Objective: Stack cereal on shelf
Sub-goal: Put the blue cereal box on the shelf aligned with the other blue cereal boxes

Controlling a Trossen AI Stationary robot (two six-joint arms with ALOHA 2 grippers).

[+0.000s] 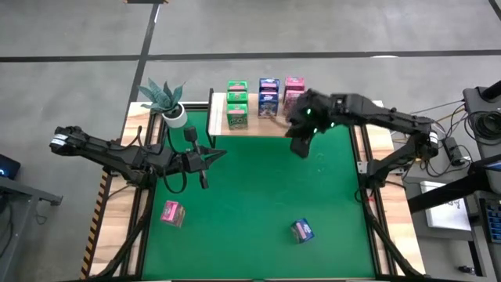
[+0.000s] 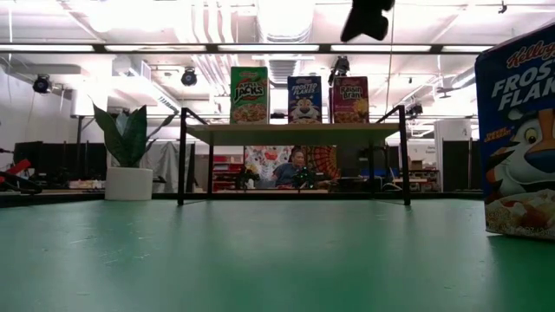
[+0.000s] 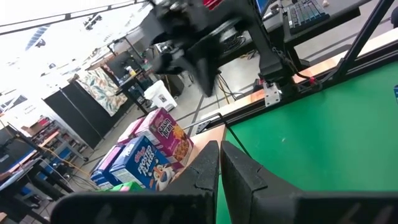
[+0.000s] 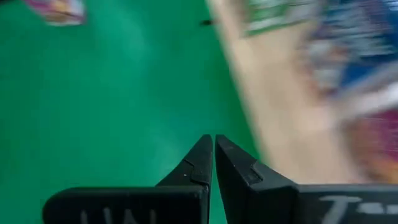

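We see the right gripper [image 1: 300, 146] clenched on nothing, its fingers [image 4: 208, 163] pressed together, hanging over the green table [image 1: 258, 196] just in front of the shelf [image 1: 262, 125], near its pink end. On that shelf stand the green cereal boxes [image 1: 237, 104], the blue boxes [image 1: 268, 97] and the pink boxes [image 1: 293, 92] in three columns side by side, while a lone pink box [image 1: 171, 212] and a lone blue box [image 1: 302, 229] lie on the table well apart from the shelf. The left gripper [image 1: 213, 154] waits, likewise clenched and empty, over the table's left part near a potted plant [image 1: 166, 99].
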